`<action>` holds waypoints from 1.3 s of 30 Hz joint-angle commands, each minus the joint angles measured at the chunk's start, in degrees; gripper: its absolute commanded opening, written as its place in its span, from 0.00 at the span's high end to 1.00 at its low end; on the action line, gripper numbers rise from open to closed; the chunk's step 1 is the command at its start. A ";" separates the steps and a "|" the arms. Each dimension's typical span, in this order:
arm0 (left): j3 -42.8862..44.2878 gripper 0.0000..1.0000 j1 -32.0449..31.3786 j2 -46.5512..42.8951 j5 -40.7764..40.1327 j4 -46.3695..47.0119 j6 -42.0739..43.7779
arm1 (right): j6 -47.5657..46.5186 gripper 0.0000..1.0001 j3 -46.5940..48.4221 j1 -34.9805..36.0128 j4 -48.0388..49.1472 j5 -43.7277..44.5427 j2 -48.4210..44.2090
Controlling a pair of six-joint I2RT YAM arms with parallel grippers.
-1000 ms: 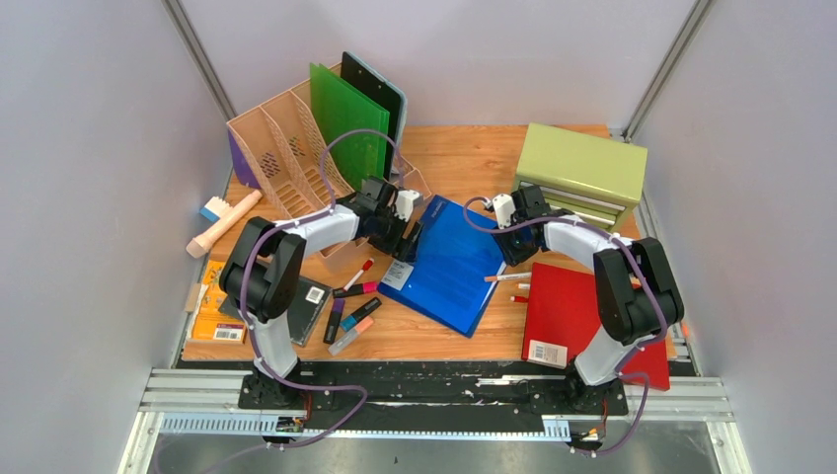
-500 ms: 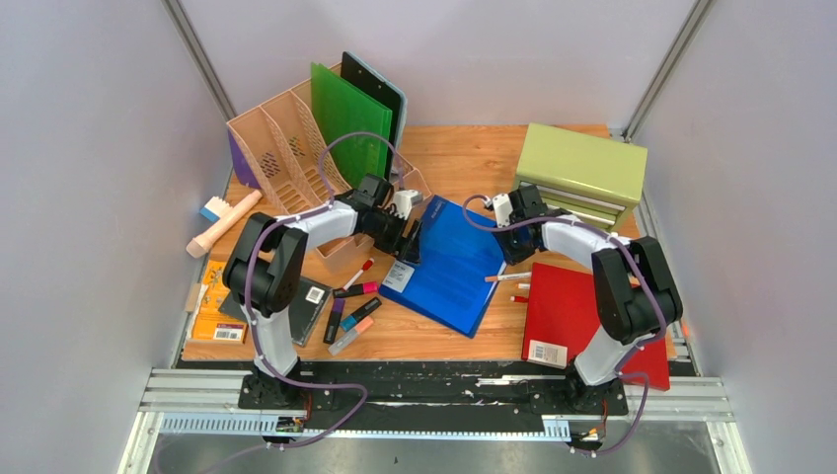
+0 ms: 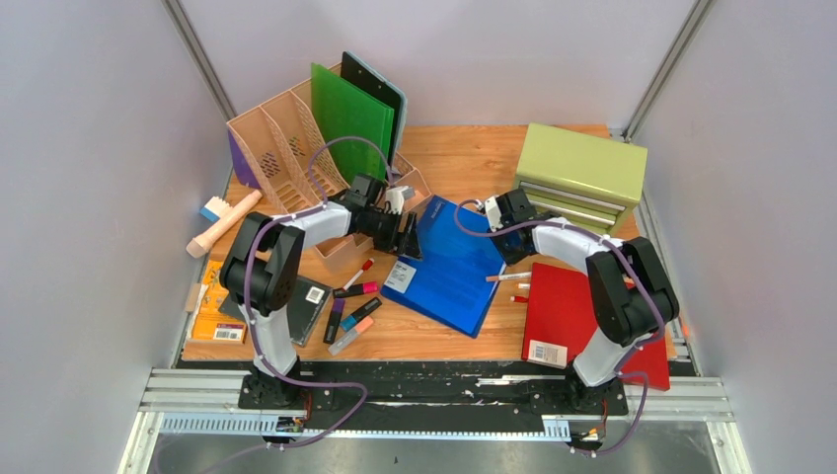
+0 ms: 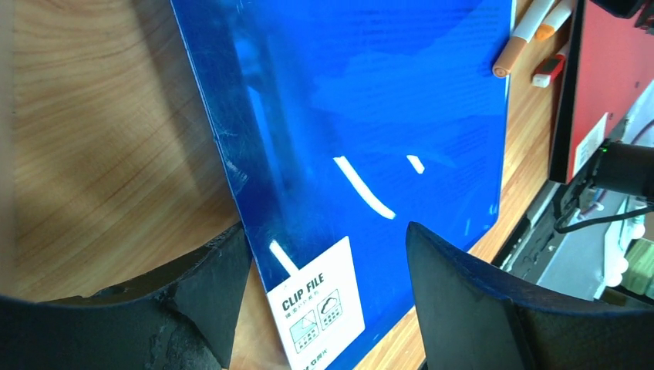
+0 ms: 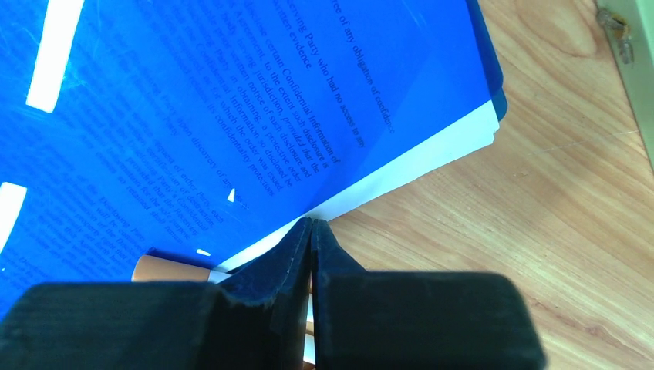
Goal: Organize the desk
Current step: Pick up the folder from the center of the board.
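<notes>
A blue clip file [image 3: 449,262] lies slanted in the middle of the wooden desk [image 3: 464,158]. My left gripper [image 3: 410,240] is open at its left side. In the left wrist view this gripper [image 4: 325,231] straddles the file's [image 4: 362,116] edge near the white CLIP FILE label [image 4: 316,308], one finger over bare wood. My right gripper [image 3: 505,242] is at the file's right edge. In the right wrist view it [image 5: 311,221] is shut, tips meeting the white sheet [image 5: 432,154] that pokes out of the file. I cannot tell whether the sheet is pinched.
A green drawer cabinet [image 3: 577,173] stands at the back right, and a red folder [image 3: 577,311] lies at the front right. The tan file rack [image 3: 286,148] holds a green folder [image 3: 350,118]. Markers [image 3: 350,306] lie at the front left, an orange-capped one [image 3: 508,277] by the file.
The right gripper's jaws have closed at the file's right edge. The left gripper has turned a little, still open.
</notes>
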 commanded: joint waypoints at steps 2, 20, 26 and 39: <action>-1.60 0.21 -2.05 -4.81 12.96 9.12 -5.91 | 3.36 0.96 -3.01 2.56 4.99 -5.21 5.89; -2.59 0.33 -1.61 -8.45 10.00 9.48 -6.54 | 3.46 0.98 -2.62 3.84 5.25 -5.61 5.88; -0.42 0.55 -0.69 -9.67 6.37 3.60 -1.04 | 2.39 0.96 -2.10 3.83 5.13 -7.56 3.38; 5.83 1.00 0.57 -19.12 6.83 -11.04 15.75 | 0.35 0.51 11.93 0.31 -2.51 -18.78 -8.75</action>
